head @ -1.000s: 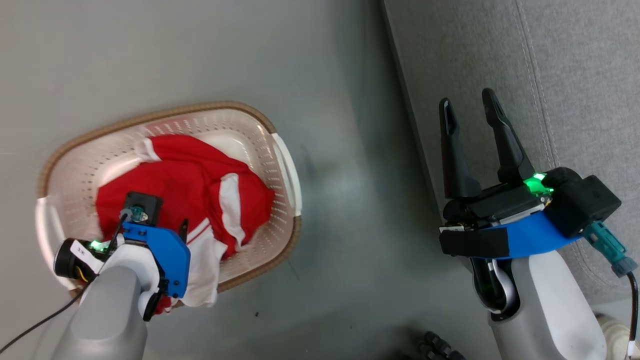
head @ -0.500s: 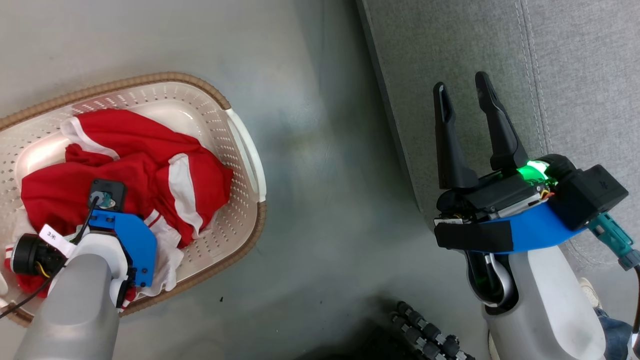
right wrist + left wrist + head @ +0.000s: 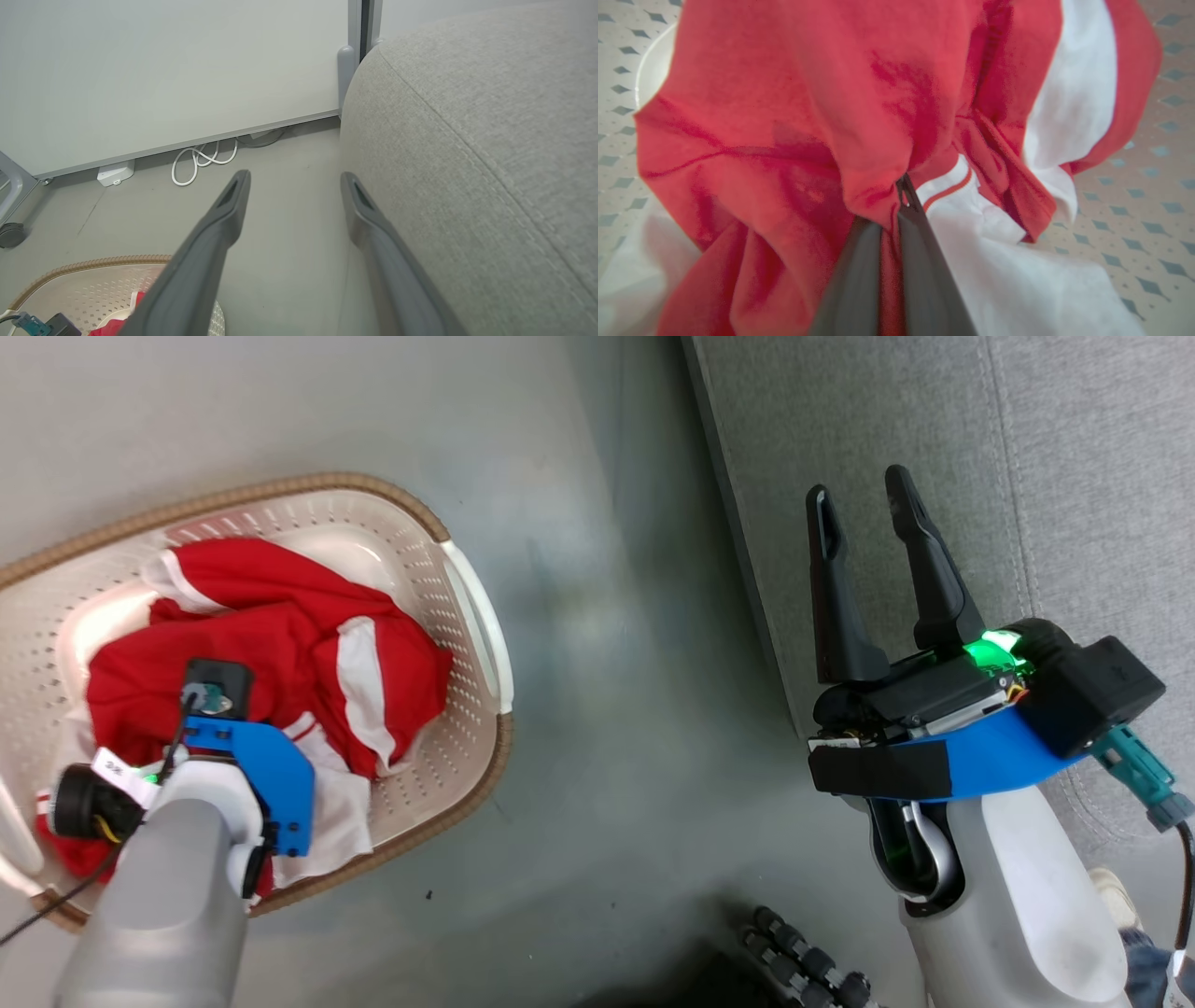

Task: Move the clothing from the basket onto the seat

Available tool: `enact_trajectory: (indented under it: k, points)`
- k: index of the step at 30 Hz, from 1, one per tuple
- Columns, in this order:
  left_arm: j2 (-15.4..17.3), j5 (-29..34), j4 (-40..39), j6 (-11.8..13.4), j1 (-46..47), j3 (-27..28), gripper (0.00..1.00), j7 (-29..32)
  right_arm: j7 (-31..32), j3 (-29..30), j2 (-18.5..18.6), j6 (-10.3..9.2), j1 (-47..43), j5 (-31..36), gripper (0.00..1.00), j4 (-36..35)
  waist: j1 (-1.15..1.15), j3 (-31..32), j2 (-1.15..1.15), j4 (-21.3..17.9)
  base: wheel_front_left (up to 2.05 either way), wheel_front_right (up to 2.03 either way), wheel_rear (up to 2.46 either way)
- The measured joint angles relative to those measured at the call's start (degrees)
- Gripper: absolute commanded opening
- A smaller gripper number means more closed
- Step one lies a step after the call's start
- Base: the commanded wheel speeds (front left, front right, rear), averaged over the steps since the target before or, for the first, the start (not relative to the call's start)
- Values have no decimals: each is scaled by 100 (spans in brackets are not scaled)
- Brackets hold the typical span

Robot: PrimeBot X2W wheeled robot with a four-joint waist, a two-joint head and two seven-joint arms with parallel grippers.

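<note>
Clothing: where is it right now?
Head view, left side: the clothing lies heaped in the basket on the floor, the left pincer shut on a red fold. The seat is across the floor, at right.

Soft, even, fairly bright light fills the head view. The grey floor (image 3: 607, 644) carries a pale sheen beside the seat (image 3: 934, 429), and a dim shadow band runs along the seat's foot. A green lamp (image 3: 994, 649) glows vividly against the seat. In the left wrist view the clothing (image 3: 784, 93) is close and soft-focused, and the left gripper's fingers (image 3: 854, 289) are blurred. The right gripper's fingers (image 3: 196, 270) soften toward the bottom edge.
</note>
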State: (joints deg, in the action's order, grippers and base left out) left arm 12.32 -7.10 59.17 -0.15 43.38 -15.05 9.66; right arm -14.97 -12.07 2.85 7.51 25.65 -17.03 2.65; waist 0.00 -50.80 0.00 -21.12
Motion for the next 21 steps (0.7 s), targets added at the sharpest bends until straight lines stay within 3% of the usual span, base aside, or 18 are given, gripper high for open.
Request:
enact_trajectory:
  k: [8, 14, 21]
  points:
    - [-456, -112, 279, -164, -116, -140, 0, -330, -1, 153, -2, 0, -114, 356, 100, 307, 0, 678, 0, 238, 0, 0, 0]
    - [-808, -255, 513, -416, -317, -339, 0, -694, -1, 238, -4, 0, -536, 698, 100, 658, -1, 1598, 0, 528, 0, 0, 0]
    - [-929, -622, 466, -657, -597, -821, 0, -989, 9, 311, -7, 0, -1099, 945, 100, 987, -2, 2862, 0, 922, 0, 0, 0]
